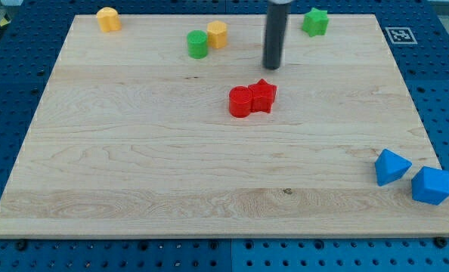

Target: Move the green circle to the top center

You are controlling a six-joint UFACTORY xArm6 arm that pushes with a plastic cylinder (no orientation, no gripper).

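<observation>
The green circle [197, 44] stands near the view's top, left of centre, touching a yellow block [218, 35] on its right. My tip [272, 66] is to the right of both, apart from them, and just above the two red blocks. The rod comes down from the view's top edge.
A red circle [240, 102] and a red star [263, 96] touch each other at the board's centre. A green star [314, 22] sits at the top right. A yellow block [108, 19] sits at the top left. Two blue blocks [391, 167] [431, 186] lie at the bottom right.
</observation>
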